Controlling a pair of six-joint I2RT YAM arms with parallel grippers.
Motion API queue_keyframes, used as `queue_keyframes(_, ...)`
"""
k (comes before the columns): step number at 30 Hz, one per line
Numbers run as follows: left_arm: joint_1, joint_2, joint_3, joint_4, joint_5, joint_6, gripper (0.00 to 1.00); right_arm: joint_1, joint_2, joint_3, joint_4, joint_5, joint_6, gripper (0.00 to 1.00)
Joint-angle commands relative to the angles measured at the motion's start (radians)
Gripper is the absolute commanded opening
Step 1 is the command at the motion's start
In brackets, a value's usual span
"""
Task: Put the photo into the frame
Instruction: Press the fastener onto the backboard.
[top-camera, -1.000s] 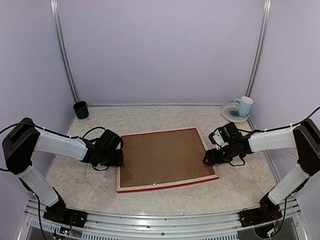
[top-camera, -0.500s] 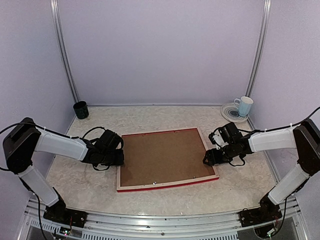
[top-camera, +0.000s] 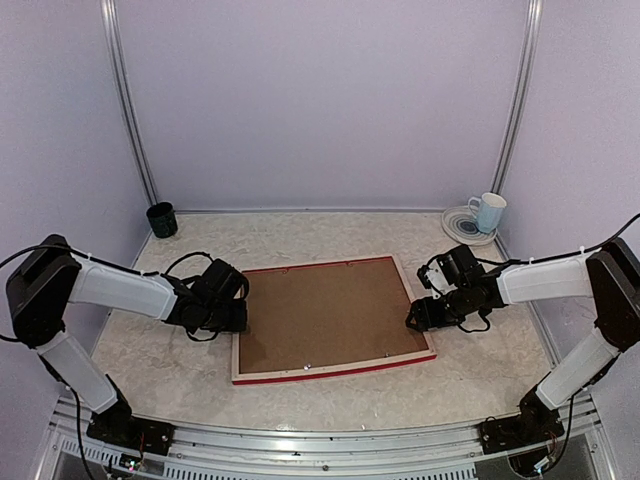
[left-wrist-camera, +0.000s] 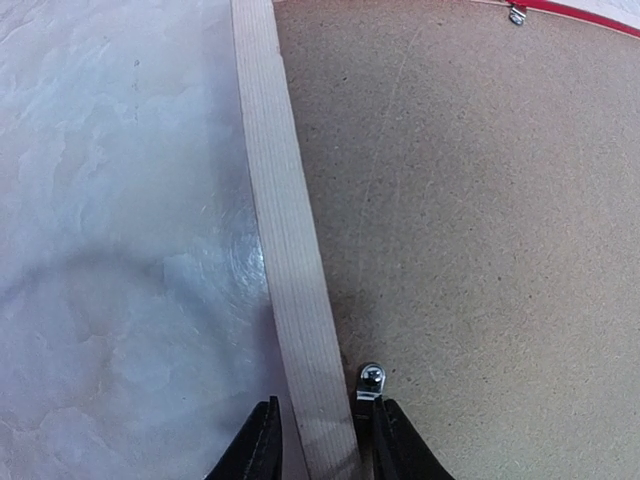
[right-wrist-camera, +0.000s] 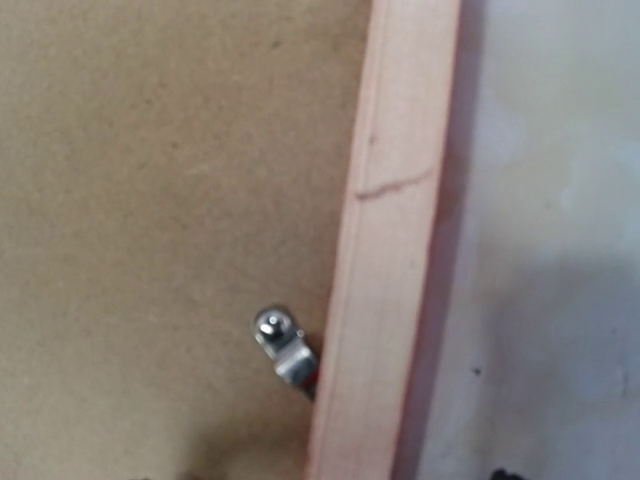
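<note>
My left gripper (left-wrist-camera: 322, 425), jaws part-open astride the rail of the frame (left-wrist-camera: 290, 250) and seemingly gripping nothing, sits beside a metal clip (left-wrist-camera: 370, 380); closing off-centre could snag it or skew the back-up frame, its backing board (left-wrist-camera: 470, 230) hiding any photo.

A dark cup (top-camera: 161, 219) stands at the tabletop's (top-camera: 330, 232) far left corner; a pale mug (top-camera: 488, 212) sits on a plate (top-camera: 456, 223) at the far right corner.

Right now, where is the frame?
Top view: the frame lies back-up at centre, between the left gripper at its left edge and the right gripper at its right edge.
</note>
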Motion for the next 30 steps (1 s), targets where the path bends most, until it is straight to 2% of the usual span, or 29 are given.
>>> queue_keyframes(1,0.000,0.025,0.026,-0.073,-0.024,0.025,0.32,-0.010,-0.006,-0.001,0.004,-0.008,-0.006,0.72)
queue_keyframes(4,0.001,0.034,0.032,-0.076,-0.028,0.028,0.36,-0.009,-0.009,-0.007,0.011,-0.010,-0.007,0.72)
queue_keyframes(12,0.025,0.054,0.037,-0.054,0.003,0.038,0.35,-0.009,-0.015,-0.015,0.017,-0.015,-0.011,0.72)
queue_keyframes(21,0.032,0.076,0.054,-0.075,0.007,0.044,0.13,-0.010,-0.011,-0.018,0.030,-0.038,-0.016,0.73)
queue_keyframes(24,0.033,0.083,0.052,-0.076,0.006,0.044,0.00,-0.009,-0.021,-0.018,0.029,-0.051,-0.018,0.73)
queue_keyframes(28,0.039,0.080,0.055,-0.076,0.018,0.045,0.00,-0.009,-0.047,-0.019,0.026,-0.067,-0.021,0.73)
queue_keyframes(29,0.042,0.075,0.059,-0.078,0.027,0.047,0.06,-0.010,-0.051,-0.019,0.026,-0.071,-0.022,0.73)
queue_keyframes(30,0.044,0.068,0.064,-0.083,0.028,0.046,0.19,-0.009,-0.054,-0.018,0.025,-0.077,-0.022,0.72)
